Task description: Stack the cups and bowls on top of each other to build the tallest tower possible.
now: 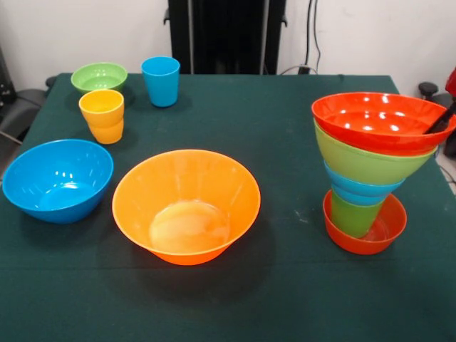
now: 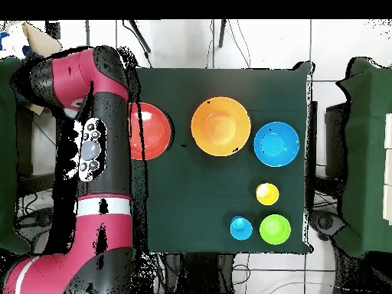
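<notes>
Tower (image 1: 370, 174) of glossy plastic bowls and a green cup stands at the table's right, red bowl (image 1: 381, 122) topmost; orange bowl (image 1: 187, 205), blue bowl (image 1: 57, 179), three small pieces far left remain unstacked; gripper state cannot be told.

On my screen the table (image 1: 285, 128) wore a plain dark green cloth. The tower (image 1: 370, 171) ran red-orange at the base, then a green cup (image 1: 354, 215), a blue bowl (image 1: 356, 191), a lime green bowl (image 1: 367, 162) and a red-orange bowl (image 1: 381, 121) on top. I saw a large orange bowl (image 1: 187, 205), a large blue bowl (image 1: 57, 179), a yellow-orange cup (image 1: 102, 115), a small light green bowl (image 1: 99, 77) and a blue cup (image 1: 161, 81). From overhead, the arm (image 2: 99, 153) was red with black sections and a white band.
</notes>
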Robot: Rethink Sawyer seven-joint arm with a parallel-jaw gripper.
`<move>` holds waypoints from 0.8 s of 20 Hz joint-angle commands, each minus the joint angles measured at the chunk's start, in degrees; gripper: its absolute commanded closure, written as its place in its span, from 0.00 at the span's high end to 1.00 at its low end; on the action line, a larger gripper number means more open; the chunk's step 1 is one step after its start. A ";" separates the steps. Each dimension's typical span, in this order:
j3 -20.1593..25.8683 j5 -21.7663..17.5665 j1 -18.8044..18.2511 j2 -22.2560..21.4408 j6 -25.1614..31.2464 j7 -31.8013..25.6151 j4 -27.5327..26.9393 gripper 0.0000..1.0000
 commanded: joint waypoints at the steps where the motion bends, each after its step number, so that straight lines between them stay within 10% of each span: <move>1: 2.43 -4.10 -0.14 1.42 -6.07 -0.64 3.94 1.00; 16: 1.43 -2.90 -0.12 2.35 -0.82 -0.38 2.01 1.00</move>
